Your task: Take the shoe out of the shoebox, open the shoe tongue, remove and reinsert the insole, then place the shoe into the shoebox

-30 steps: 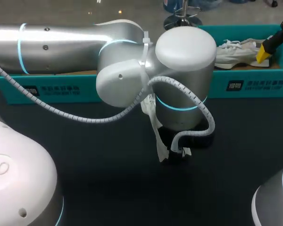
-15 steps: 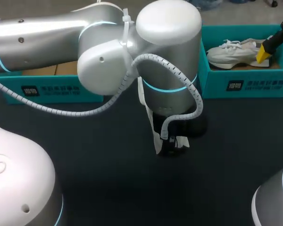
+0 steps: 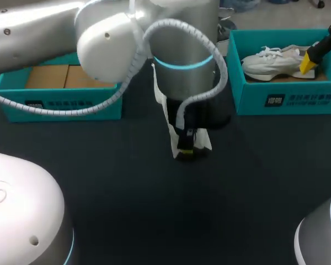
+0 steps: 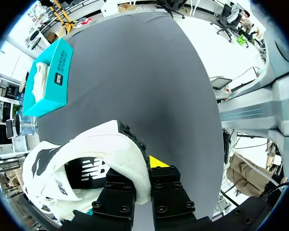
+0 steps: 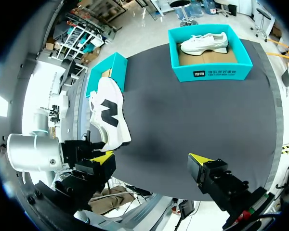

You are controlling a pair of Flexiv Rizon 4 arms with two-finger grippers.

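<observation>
white shoe (image 4: 82, 159) hangs clamped in the left gripper (image 4: 143, 168), while the right gripper (image 5: 151, 158) gapes empty.

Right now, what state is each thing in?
Left pincer: shut on shoe.
Shoe: held, out of its box.
Right pincer: open, empty.
Left box: open, no shoe visible inside.
Right box: open, holds second shoe.
Second shoe: lying in right box.

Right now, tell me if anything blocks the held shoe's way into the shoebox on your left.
Nothing visible does. The shoe hangs in the left gripper above the table, beside that shoebox; only dark tabletop shows between them.
</observation>
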